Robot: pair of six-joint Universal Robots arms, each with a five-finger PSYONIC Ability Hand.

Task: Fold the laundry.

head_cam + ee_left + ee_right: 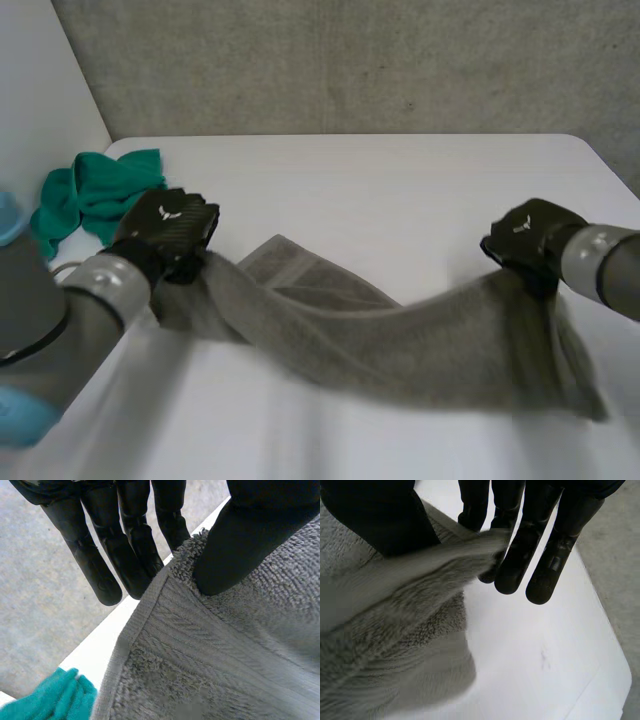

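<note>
Laundry work at a white table (400, 180): a grey towel (400, 345) hung stretched between two black robot hands, its long axis running left to right across the near half of the table. The left hand (165, 228) held the left end and the right hand (528, 238) held the right end, so neither was nearer; each had its own end. Between them the towel sagged in a shallow curve toward the near edge, its middle low over or on the surface (which of the two could not be told).

In the left wrist view the thumb (235, 545) pressed down on the hemmed edge close to a corner, with the straight fingers (95, 565) behind the cloth, a pinch rather than a fist. In the right wrist view the towel's edge passed between that hand's thumb (380, 515) and its fingers, again pinched, with the rest hanging under the palm.

Just right of the left hand, part of the towel lay doubled on the table. A green cloth (95, 195) sat bunched at the far left, beyond the left hand and apart from the towel.

Judging from this, the next move turned on the left-right span: one end would have to travel along that axis to meet the other.
</note>
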